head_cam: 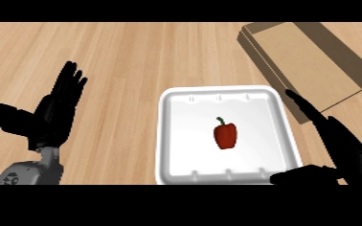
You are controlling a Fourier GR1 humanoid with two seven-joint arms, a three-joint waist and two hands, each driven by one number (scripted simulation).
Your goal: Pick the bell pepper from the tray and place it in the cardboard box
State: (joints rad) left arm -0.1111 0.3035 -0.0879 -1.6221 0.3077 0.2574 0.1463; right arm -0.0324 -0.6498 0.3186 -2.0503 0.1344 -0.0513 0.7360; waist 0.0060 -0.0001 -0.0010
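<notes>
The small red bell pepper (pixel 225 135), lying mid-tray (pixel 176 139), looks light, smooth and rounded, so the open, empty right hand (pixel 329 134) just beside the tray should probably clasp its body, not its stem.

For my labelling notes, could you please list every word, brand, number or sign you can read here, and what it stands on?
None: no readable text shows anywhere.
cardboard box: plain brown.
tray: plain white.
bell pepper: unmarked.
wooden counter: bare grain only.
</notes>
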